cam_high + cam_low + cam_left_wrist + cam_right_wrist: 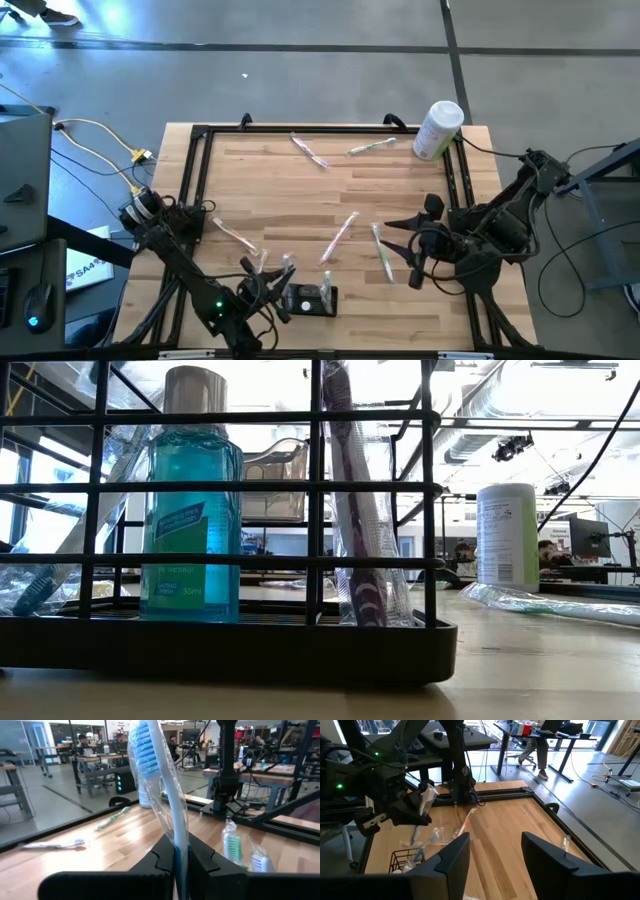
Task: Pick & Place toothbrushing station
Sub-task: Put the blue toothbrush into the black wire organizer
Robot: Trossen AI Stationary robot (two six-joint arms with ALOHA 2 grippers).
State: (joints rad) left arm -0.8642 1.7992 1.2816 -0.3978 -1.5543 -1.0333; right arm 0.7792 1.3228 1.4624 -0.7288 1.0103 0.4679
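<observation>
Fingers (pixel 165 865) of the left gripper (pixel 262 272) pinch a wrapped blue toothbrush (pixel 155 780) upright, just beside the toothbrushing station (pixel 308 300). Right gripper (pixel 405 247) hangs spread, empty; only the low view shows mouthwash (pixel 190 520) inside.

The mouthwash bottle (pixel 190 510) label is sitting behind the toothbrushing station (pixel 230 650) bars, too small to read, and the purple toothbrush (pixel 355 510) is getting cropped up top.
</observation>
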